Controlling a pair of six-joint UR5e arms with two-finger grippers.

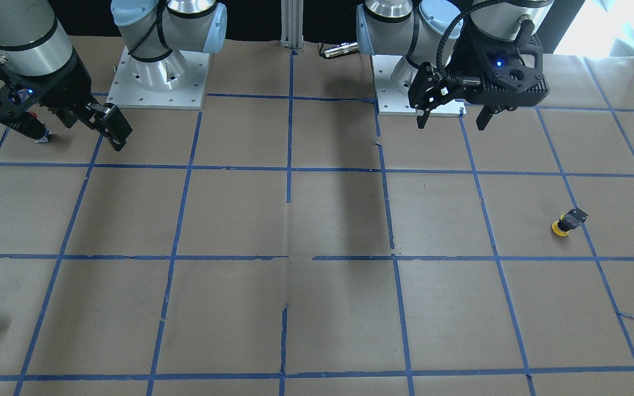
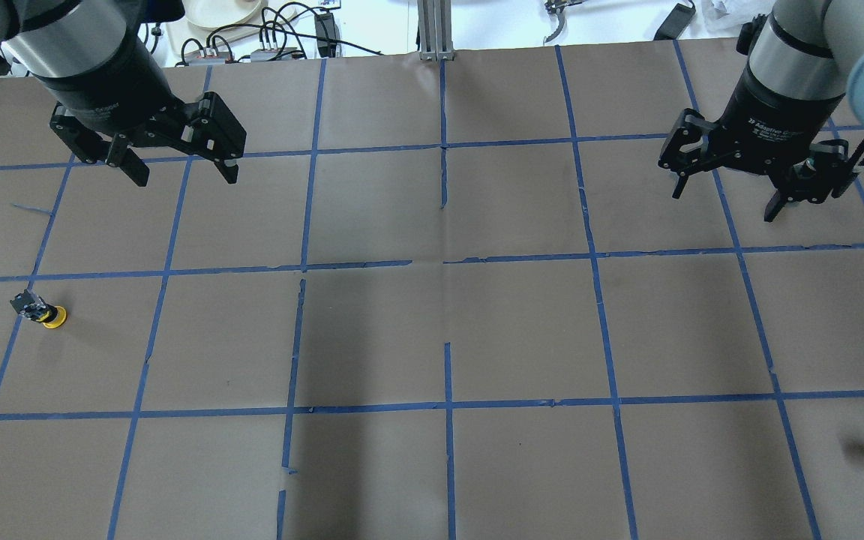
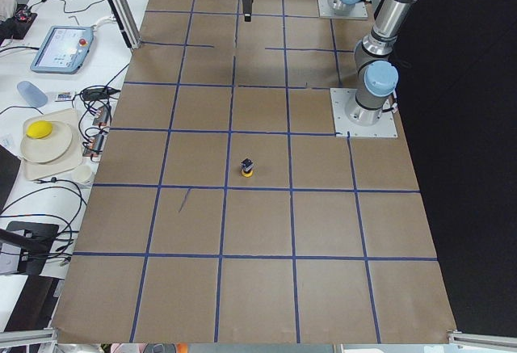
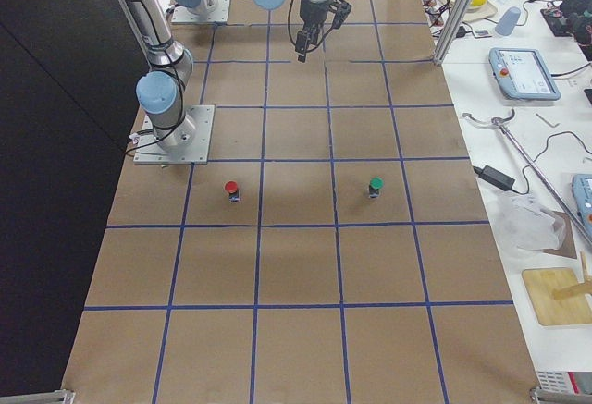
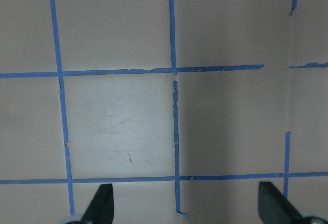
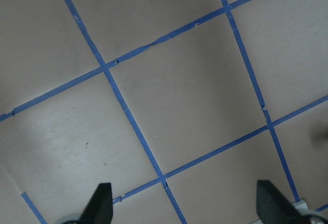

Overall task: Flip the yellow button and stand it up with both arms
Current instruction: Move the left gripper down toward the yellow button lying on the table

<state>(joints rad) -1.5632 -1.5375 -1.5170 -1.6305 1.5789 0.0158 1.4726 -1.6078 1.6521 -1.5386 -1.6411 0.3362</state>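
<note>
yellow button [image 2: 46,311] lies on its side on the brown paper table [image 2: 522,330], which is gridded with blue tape [image 2: 448,450]. it sits far to the robot's left, its round cap on a black cylindrical body. left gripper [image 2: 187,178] and right gripper [image 2: 724,204] hang spread wide, holding nothing, well apart from it. only the right-side view fully shows a red button [image 4: 231,188] and a green button [image 4: 375,185]. white lettering [image 2: 777,133] on the right wrist partly reads "adaptive".

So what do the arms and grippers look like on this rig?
The left arm and right arm are silver-grey tubes with light-blue joint caps and black wrists bearing small white lettering. The left gripper and right gripper are black, with two linked jaws and a blue light on each mount. A black braided cable loops to the left wrist.
</note>
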